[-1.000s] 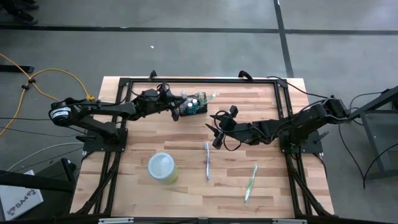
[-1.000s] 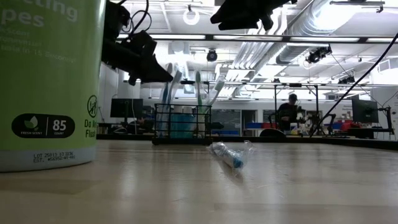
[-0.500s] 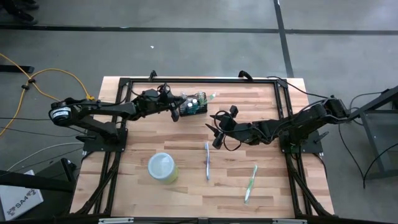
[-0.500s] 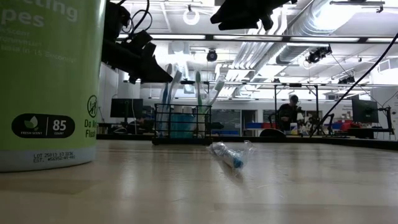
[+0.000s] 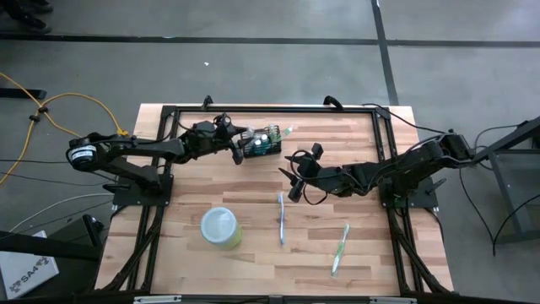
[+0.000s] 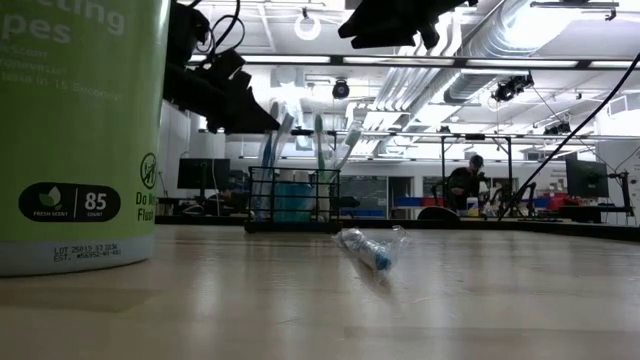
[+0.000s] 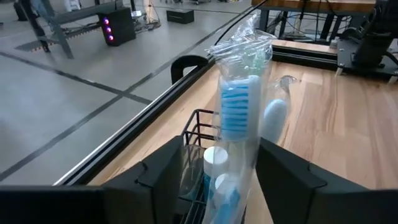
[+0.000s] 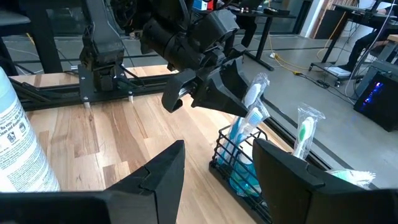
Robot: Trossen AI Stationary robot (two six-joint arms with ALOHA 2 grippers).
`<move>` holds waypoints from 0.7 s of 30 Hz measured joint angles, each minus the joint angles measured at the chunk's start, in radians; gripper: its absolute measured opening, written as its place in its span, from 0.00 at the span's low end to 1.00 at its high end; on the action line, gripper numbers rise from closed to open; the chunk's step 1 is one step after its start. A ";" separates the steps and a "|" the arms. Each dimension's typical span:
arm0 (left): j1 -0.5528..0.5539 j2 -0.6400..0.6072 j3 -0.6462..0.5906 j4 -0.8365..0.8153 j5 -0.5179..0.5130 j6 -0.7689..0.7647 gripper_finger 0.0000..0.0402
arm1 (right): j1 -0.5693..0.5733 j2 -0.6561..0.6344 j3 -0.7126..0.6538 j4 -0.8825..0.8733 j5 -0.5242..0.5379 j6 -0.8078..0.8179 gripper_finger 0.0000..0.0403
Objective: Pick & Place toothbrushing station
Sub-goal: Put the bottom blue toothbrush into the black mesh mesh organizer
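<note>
The toothbrushing station point(image 5: 263, 143), a small black wire-mesh holder, is seen standing upright on the wooden tabletop point(image 5: 194, 186) near its far edge, with several toothbrushes standing in it, some in clear wrappers. The left gripper point(image 5: 239, 144) is positioned just beside the holder on its left side, and in the left wrist view its fingers point(image 7: 163, 175) are spread apart on either side of a wrapped blue-bristled toothbrush point(image 7: 237, 112) that stands in the holder; no contact between fingers and wrapper can be made out. The right gripper point(image 5: 294, 176) is held above the middle of the tabletop, near the holder but apart from it, with its fingers point(image 8: 163, 172) set wide and nothing between them. A wrapped toothbrush point(image 5: 282, 218) is laid on the tabletop just in front of the right gripper, and a green toothbrush point(image 5: 340, 248) is laid farther toward the front right. A round yellow-green canister of wipes point(image 5: 221, 227) with a pale lid is placed toward the front left, well apart from the holder. In the low view a person point(image 6: 466, 183) is visible in the room beyond the tabletop.
</note>
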 joint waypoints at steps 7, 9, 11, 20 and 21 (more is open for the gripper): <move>-0.030 -0.028 0.000 0.004 0.001 0.034 0.48 | 0.000 0.000 0.000 -0.001 0.000 0.000 0.45; -0.035 -0.040 0.000 0.002 0.001 0.034 0.48 | 0.000 0.000 0.000 -0.002 0.000 0.000 0.45; -0.036 -0.048 0.000 -0.001 0.001 0.034 0.48 | 0.000 0.000 0.000 -0.002 0.000 0.000 0.45; -0.003 -0.053 0.000 -0.072 -0.011 -0.024 0.48 | 0.000 0.000 0.000 -0.002 -0.037 0.000 0.45; -0.001 -0.053 0.000 -0.076 -0.030 -0.024 0.48 | 0.000 0.000 0.000 -0.002 -0.041 0.000 0.45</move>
